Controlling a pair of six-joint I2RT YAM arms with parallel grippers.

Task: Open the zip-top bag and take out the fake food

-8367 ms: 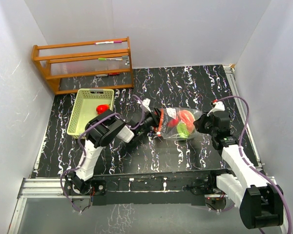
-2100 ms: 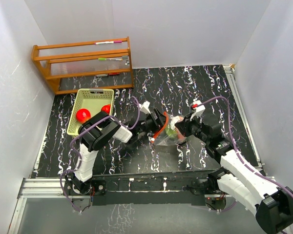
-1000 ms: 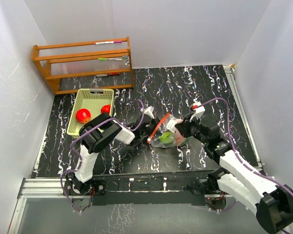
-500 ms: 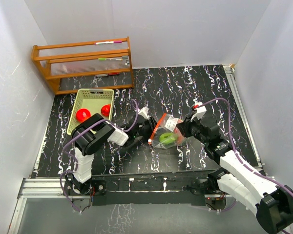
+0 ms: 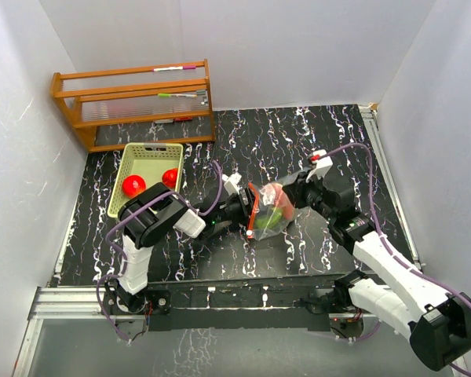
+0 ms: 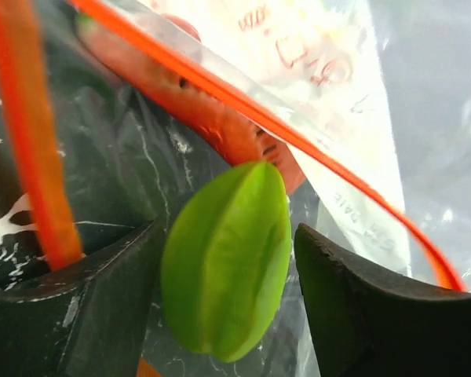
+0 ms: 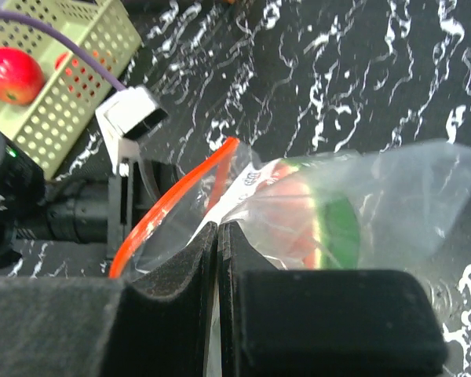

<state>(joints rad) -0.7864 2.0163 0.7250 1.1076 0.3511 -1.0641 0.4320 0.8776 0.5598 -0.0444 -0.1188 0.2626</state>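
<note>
The zip-top bag [image 5: 273, 203] lies mid-table, its red zip strip [image 5: 252, 210] open and facing left. My left gripper [image 5: 247, 208] reaches into the mouth. In the left wrist view its jaws [image 6: 228, 236] are open around a green piece [image 6: 228, 255], with a gap at the right finger [image 6: 377, 306]. A red watermelon slice [image 6: 220, 126] lies behind it. My right gripper [image 5: 292, 194] is shut on the bag's plastic [image 7: 392, 196], its jaws [image 7: 218, 228] pressed together. The watermelon slice [image 7: 314, 220] shows through the film.
A pale green slotted basket [image 5: 124, 169] at the left holds two red fruits [image 5: 133, 185] [image 5: 170, 177]; it also shows in the right wrist view [image 7: 86, 55]. A wooden rack [image 5: 133, 102] stands at the back left. White walls enclose the table.
My left gripper has pushed further into the bag's mouth, round the green piece. My right gripper has pulled the bag up and slightly left, standing its mouth more upright. A second red fruit now lies in the basket.
</note>
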